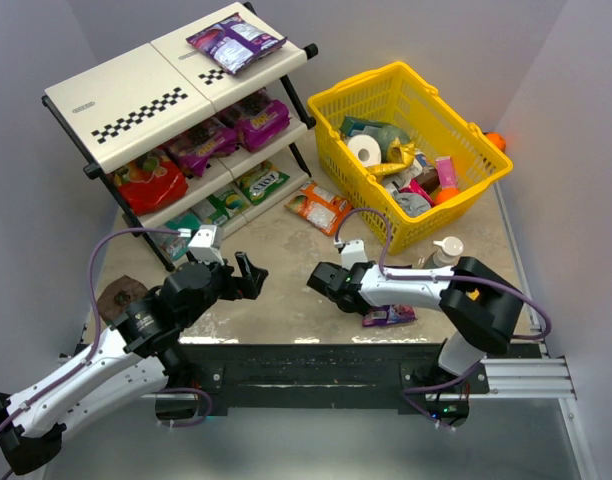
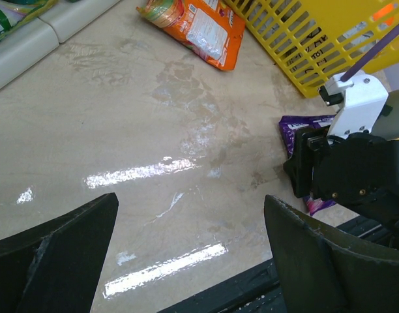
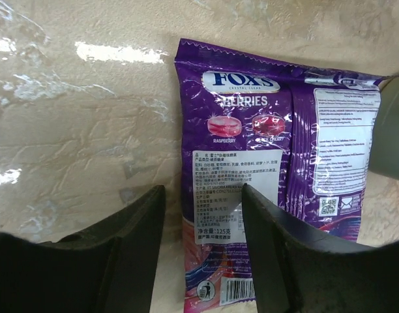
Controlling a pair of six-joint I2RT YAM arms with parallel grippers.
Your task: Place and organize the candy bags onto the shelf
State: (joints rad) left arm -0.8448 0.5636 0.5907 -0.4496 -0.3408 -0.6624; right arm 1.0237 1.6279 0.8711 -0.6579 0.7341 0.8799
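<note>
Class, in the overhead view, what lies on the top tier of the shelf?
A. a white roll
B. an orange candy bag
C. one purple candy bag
C: a lone purple candy bag lies at the right end of the shelf's top panel.

Bright, even light pours down from overhead here, so the table (image 1: 286,250) reads clean from above and only soft shadows sit under the tiers of the shelf (image 1: 116,90). Down at the left wrist the glossy tabletop throws back hard white glare bars, and the left gripper (image 2: 190,202) looms dark and soft-edged in the foreground. Over at the right wrist the purple candy bag (image 3: 251,163) is crisp enough to read, wrinkles sparkling, while the grey bottle (image 3: 392,130) at the edge blurs out.
</note>
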